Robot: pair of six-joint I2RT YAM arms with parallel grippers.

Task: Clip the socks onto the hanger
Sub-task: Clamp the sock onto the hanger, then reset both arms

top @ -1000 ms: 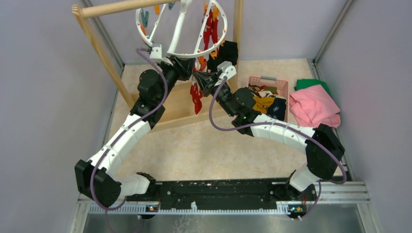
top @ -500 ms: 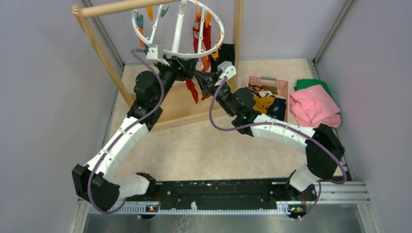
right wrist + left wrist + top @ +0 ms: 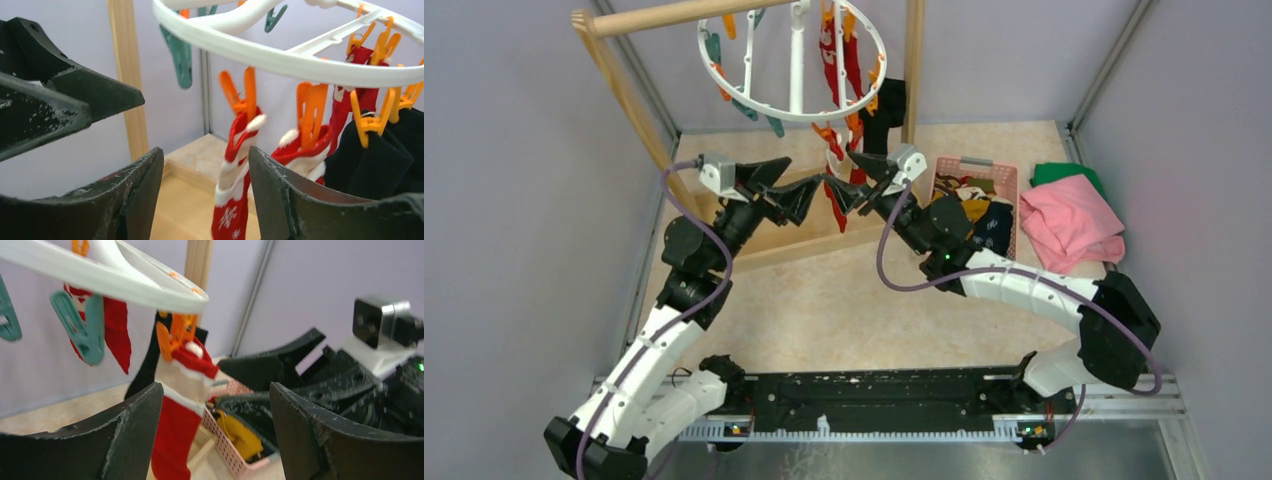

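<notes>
Flanking a clipped sock [image 3: 175,435], left gripper [image 3: 215,392] and right gripper [image 3: 205,152] gape empty.

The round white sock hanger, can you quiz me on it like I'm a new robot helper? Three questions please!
1. True or false: on the round white plastic ring hanger, the red snowflake-patterned fabric sock hangs from a teal clip.
2. Pick one: the socks not yet hung lie in A) a wooden box, B) the pink plastic basket, C) a green bag.
3. Fill in: the left gripper and the right gripper both stand ___, holding nothing.
Key: 1 false, an orange plastic clip holds it; 2 B; 3 open.
</notes>
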